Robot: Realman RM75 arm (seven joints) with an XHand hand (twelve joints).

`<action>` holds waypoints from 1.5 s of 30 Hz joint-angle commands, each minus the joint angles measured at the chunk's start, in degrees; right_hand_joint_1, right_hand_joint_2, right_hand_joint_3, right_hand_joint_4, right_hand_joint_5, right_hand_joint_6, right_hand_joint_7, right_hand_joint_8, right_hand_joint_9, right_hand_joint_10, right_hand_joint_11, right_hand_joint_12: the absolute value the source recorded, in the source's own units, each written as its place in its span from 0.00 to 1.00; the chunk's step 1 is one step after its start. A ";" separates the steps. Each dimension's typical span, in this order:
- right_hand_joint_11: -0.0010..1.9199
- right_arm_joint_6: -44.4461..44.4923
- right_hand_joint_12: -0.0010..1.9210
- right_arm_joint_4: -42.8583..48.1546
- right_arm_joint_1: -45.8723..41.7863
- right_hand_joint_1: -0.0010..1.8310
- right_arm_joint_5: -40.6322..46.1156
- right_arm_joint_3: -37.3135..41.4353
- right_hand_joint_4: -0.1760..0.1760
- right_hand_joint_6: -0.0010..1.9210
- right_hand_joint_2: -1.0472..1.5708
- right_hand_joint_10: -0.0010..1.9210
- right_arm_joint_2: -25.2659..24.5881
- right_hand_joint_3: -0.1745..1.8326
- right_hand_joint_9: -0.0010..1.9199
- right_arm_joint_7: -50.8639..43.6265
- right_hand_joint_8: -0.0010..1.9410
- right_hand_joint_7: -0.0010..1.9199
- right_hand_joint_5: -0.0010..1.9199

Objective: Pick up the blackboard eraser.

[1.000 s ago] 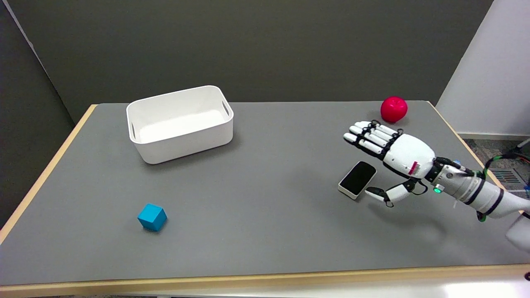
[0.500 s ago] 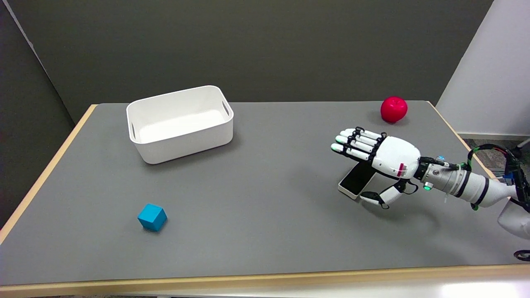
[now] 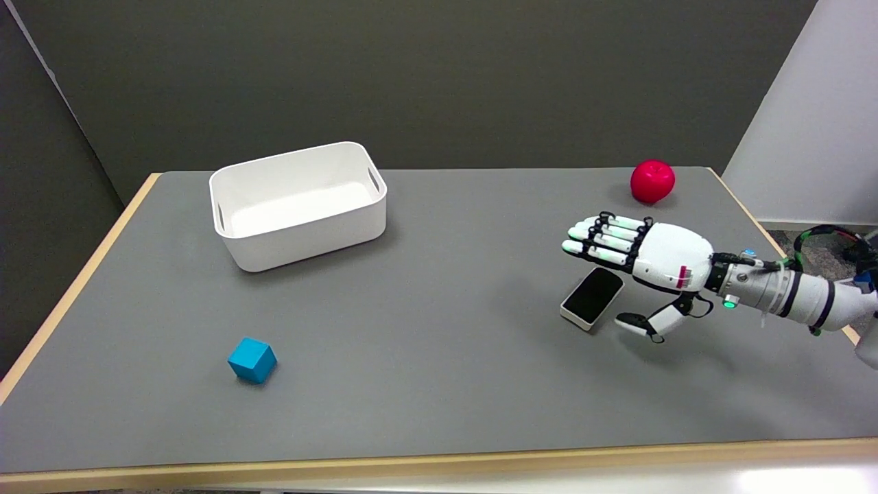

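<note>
Hovering over the table's right side, the right hand (image 3: 645, 264) is open and holds nothing: its fingers (image 3: 603, 241) stretch out flat, close together, pointing left, while the thumb (image 3: 641, 324) hangs well below them. The eraser (image 3: 592, 298), a flat slab with a black top and pale sides, lies on the grey table (image 3: 439, 329) just under and in front of the palm, between the fingers above and the thumb at its near right corner. I cannot tell whether the thumb tip touches it; there looks to be a slight gap.

The main risk from here, as I judge it, is the eraser's low profile. It lies flat, so the fingers have little side wall to catch, and a closing hand could skid over the smooth top or push the slab along the table instead of lifting it. The thumb sits at one corner, not the middle of a long side, so a squeeze from there may spin the eraser out of the grasp. Coming down too steeply could also jam the fingertips against the table.

Counted: one eraser, one white bin (image 3: 298, 206) at the far left, one blue cube (image 3: 252, 359) near the front left, one red apple (image 3: 652, 181) at the far right, well apart from the hand, and one hand in view.
</note>
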 commanded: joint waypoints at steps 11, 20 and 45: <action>0.00 -3.19 0.36 -1.71 18.62 0.40 -1.97 -27.81 0.50 0.06 0.63 0.19 4.22 0.59 0.00 6.21 0.09 0.02 0.00; 0.00 -6.02 0.35 -2.32 24.12 0.37 -1.97 -33.57 0.52 0.04 0.63 0.19 3.85 0.59 0.00 13.10 0.11 0.02 0.00; 0.01 -8.80 0.51 -3.33 23.66 0.41 -1.58 -35.59 0.76 0.21 0.65 0.29 3.85 0.58 0.10 13.90 0.25 0.18 0.09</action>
